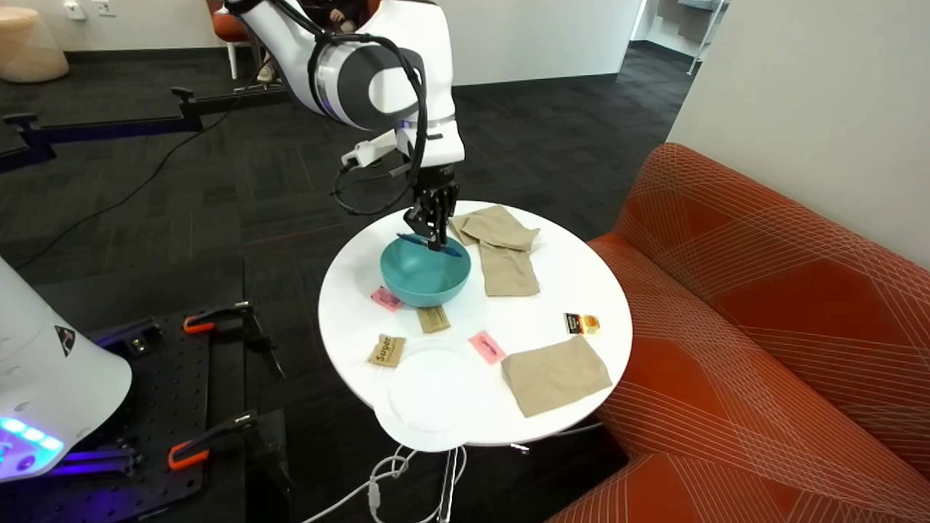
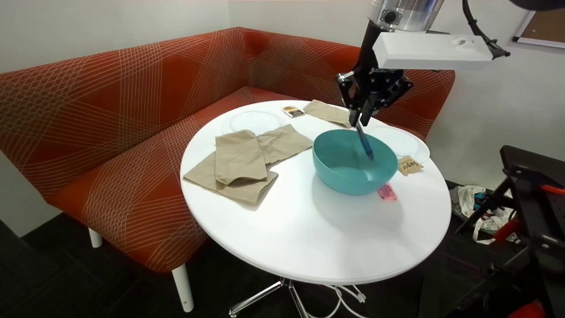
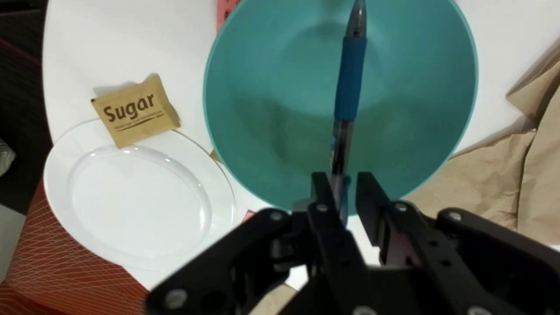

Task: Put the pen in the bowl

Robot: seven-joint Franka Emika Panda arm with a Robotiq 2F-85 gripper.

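1 white table (image 2: 282,229), red sofa (image 1: 748,319) alongside, fingers (image 3: 371,197) opening around pen (image 3: 348,105) over bowl (image 2: 342,180)

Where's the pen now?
In the wrist view, the pen is right of centre, seen against the inside of the bowl, its rear end at the pincer. In an exterior view it slants down below the pincer.

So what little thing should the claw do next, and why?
I'd probably open the gripper and let the pen drop. The wrist view shows the pen between the fingers, most of it over the bowl; both exterior views show it at the bowl's opening, not lying on the bottom. Whether the fingers grip it tightly, I can't tell.
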